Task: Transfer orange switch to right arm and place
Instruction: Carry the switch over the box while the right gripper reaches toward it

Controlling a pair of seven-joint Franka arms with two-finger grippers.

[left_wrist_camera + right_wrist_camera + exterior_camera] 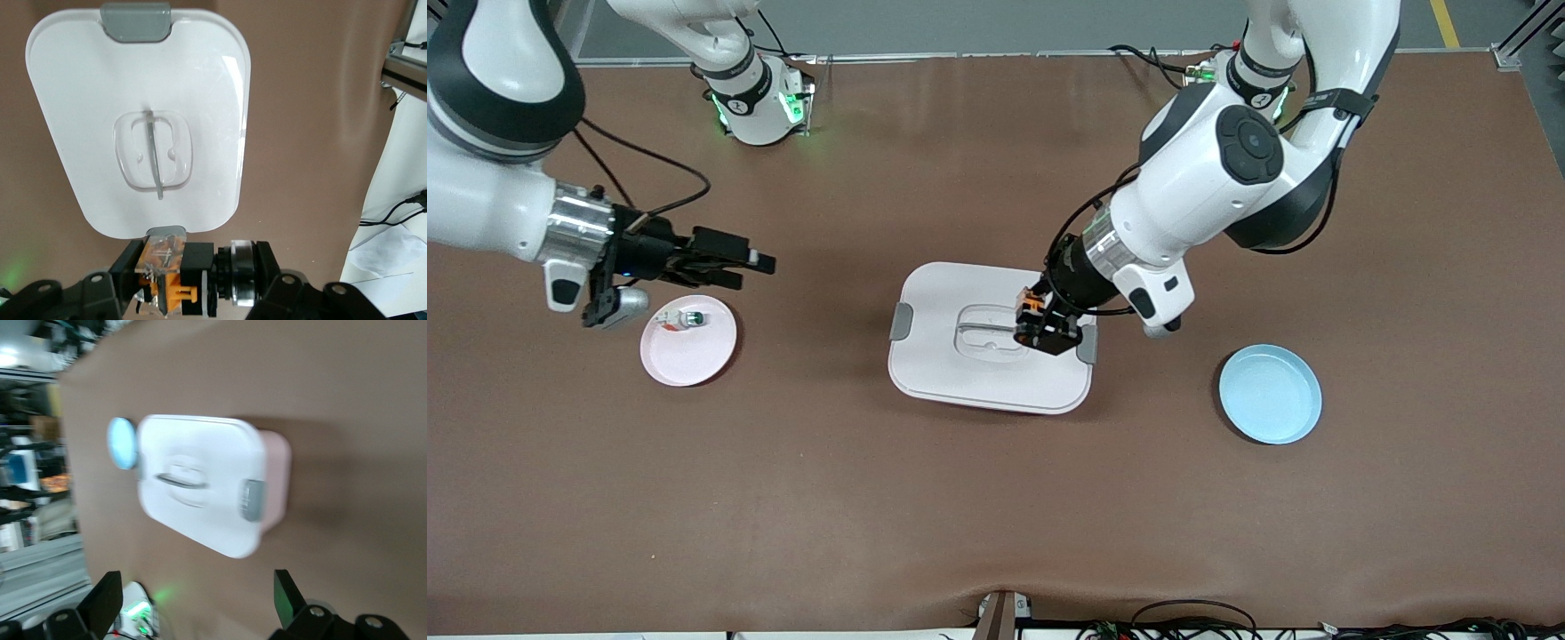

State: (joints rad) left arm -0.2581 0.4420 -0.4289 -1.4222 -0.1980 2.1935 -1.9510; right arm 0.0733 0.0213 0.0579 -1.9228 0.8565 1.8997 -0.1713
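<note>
My left gripper (1042,325) is shut on the orange switch (1032,309), a small black part with orange marks, and holds it over the left arm's end of the white lidded box (960,373). In the left wrist view the switch (175,283) sits clamped between the fingers, just off the lid's grey clip (167,233). My right gripper (752,269) is open and empty, in the air beside the pink plate (694,360) at the right arm's end of the table. In the right wrist view its gripper (197,607) has its fingers spread wide.
The pink plate holds a small white part with a green cap (680,320). A blue plate (1270,394) lies toward the left arm's end. The box, with its lid handle (987,331), stands mid-table and also shows in the right wrist view (200,487).
</note>
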